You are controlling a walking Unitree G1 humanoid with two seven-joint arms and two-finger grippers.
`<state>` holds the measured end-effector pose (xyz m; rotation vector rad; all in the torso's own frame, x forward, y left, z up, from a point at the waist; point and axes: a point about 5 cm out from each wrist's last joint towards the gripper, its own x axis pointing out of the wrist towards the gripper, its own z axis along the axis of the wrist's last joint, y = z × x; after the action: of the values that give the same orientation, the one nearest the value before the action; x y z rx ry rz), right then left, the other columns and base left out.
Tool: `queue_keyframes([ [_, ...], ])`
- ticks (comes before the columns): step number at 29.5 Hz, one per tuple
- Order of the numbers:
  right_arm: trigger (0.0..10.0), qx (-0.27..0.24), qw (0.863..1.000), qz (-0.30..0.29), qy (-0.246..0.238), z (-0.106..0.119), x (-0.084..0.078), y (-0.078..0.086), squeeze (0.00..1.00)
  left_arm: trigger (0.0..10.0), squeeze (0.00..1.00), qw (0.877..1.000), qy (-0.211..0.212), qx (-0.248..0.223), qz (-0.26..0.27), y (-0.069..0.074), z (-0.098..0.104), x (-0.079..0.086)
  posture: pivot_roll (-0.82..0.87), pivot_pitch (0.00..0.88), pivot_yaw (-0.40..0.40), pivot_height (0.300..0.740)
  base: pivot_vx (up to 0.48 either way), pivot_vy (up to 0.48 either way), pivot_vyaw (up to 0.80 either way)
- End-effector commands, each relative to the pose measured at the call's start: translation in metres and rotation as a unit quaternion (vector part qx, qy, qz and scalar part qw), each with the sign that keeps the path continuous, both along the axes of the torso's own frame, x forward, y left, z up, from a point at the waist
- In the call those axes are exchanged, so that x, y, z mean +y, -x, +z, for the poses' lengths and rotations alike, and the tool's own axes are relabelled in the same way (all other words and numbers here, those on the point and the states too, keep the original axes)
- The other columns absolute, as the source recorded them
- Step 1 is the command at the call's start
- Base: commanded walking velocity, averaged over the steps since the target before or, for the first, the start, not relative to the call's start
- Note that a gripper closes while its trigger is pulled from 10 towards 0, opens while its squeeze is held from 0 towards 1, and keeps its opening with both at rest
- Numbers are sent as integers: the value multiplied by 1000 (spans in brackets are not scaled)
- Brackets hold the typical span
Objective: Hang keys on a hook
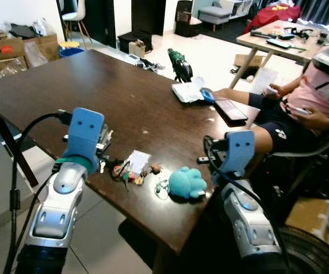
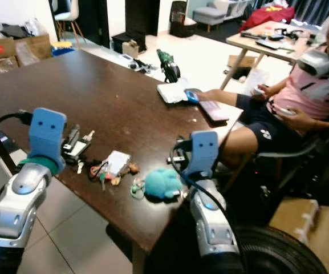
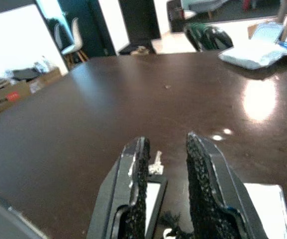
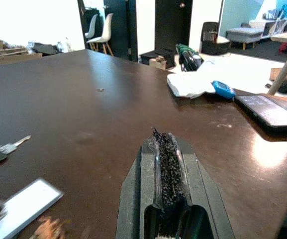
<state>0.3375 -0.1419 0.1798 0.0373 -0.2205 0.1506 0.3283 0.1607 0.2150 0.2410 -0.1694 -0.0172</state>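
Left hand (image 3: 165,189) over near edge of dark surface (image 1: 124,91), fingers parted, nothing between them. Keys (image 1: 123,171) lie flat on surface just right of it, beside white tag (image 1: 137,160). Teal plush (image 1: 187,182) farther right. Right hand (image 4: 165,169) clenched empty, low over surface near plush. Person seated far right.

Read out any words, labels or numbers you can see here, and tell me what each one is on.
Red print on the brown cardboard box beyond the dark wooden table: too blurred to read.
White logo on the seated person's dark shorts: too small to read.
White rectangular tag with the bunch of keys: no legible text.
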Motion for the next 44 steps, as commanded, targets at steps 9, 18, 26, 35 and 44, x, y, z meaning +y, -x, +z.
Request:
queue_keyframes([
  [9,10000,11,1000,13,11,-2,-1,-1,0,10000,0,970,-119,124,-173,20,-36,-21,14,0,48,740,0,0,0],
  [18,10000,61,995,-3,73,-9,-31,-9,0,10000,0,959,-141,202,-138,13,-61,-31,38,0,77,740,0,0,0],
  [26,10000,34,997,16,68,-3,-8,-11,0,10000,0,956,-158,235,-83,-19,-65,-40,87,6,119,740,0,0,0],
  [35,10000,35,998,24,54,-4,3,-9,0,10000,0,952,-144,262,-65,-35,-68,-37,99,17,137,740,0,0,0],
  [44,10000,39,998,31,49,-6,7,-6,0,10000,0,942,-117,311,-56,-42,-83,-21,83,38,125,740,0,0,0],
])
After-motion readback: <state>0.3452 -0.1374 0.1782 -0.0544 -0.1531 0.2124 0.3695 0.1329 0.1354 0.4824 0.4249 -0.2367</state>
